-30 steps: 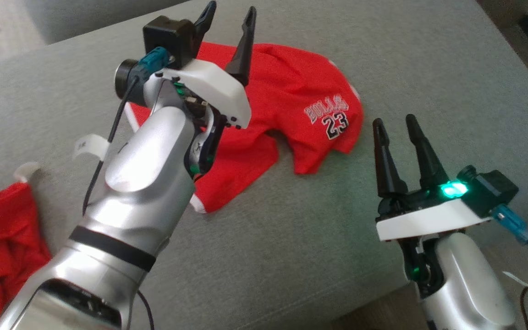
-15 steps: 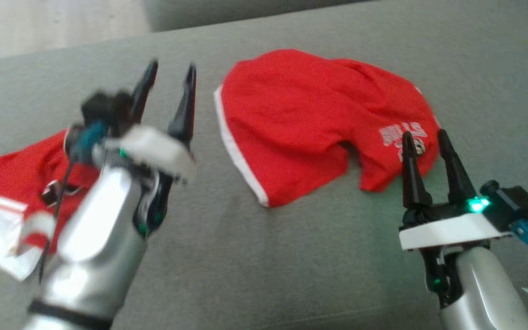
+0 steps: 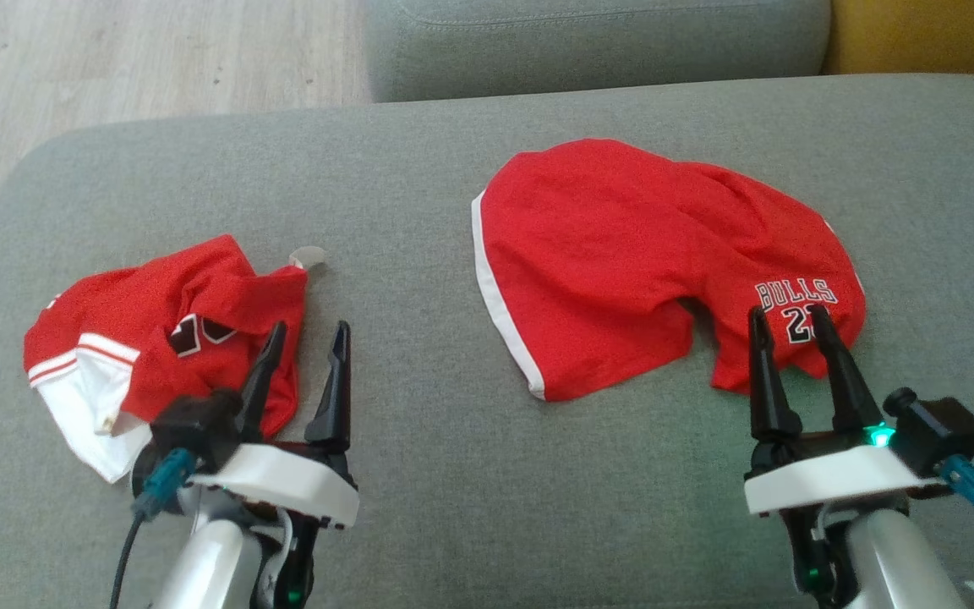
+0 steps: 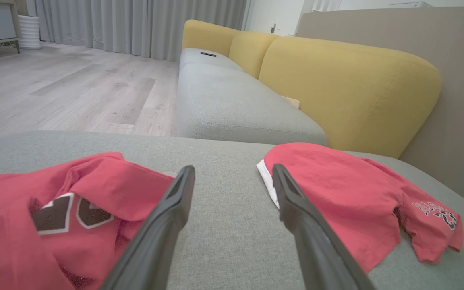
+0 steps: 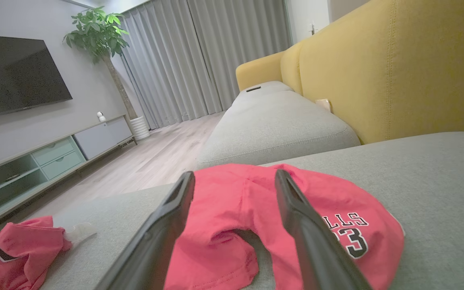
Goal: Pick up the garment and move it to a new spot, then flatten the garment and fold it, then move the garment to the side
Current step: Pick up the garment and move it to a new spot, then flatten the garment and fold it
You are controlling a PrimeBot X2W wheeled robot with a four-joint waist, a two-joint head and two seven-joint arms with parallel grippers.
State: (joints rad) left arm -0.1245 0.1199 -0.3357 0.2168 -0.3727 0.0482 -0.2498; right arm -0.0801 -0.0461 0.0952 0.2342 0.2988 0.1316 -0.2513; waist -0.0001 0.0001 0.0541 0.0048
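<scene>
Lying spread at 1 o'clock on the grey cushion (image 3: pixel 419 211), the red shorts (image 3: pixel 622 254) are sitting with the number print toward 4 o'clock. The right gripper (image 3: pixel 787 311) is hovering there, jaws wide apart and empty. The left gripper (image 3: pixel 309 328), equally wide and empty, is pointing just beside a crumpled red jersey (image 3: pixel 199 321) at 9 o'clock.

A broad grey sofa cushion (image 3: pixel 419 211) carries two red garments lying well apart. A crumpled jersey (image 3: pixel 199 313) with white trim lies bunched on the left. A pair of shorts (image 3: pixel 605 254) lettered "BULLS" lies spread out on the right.
</scene>
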